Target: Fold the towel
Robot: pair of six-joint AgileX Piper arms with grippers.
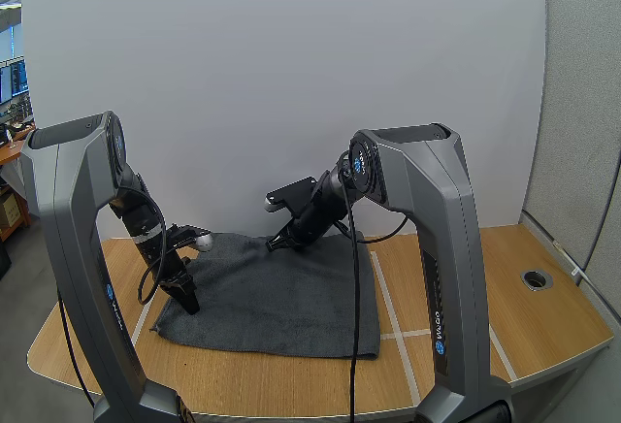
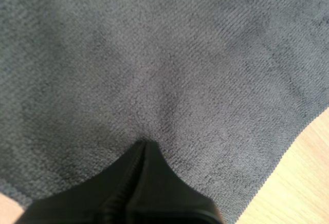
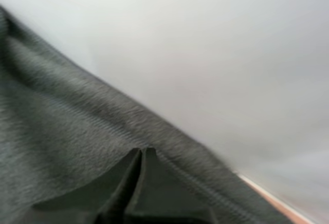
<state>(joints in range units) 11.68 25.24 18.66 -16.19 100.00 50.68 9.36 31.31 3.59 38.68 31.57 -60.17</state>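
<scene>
On a light wooden table (image 1: 466, 345), shows a dark grey terry-cloth towel (image 1: 291, 297) lying flat between two robot arms.
Places the left gripper (image 1: 186, 302) low on the towel's left side, black fingers closed into one wedge, tip touching the cloth. Sets the right gripper (image 1: 275, 243) at the far edge, fingers likewise closed together, probably to pin or catch an edge for folding. Includes pale tape lines (image 1: 388, 297) on the tabletop and a plain white backdrop panel (image 1: 291, 74) behind.
</scene>
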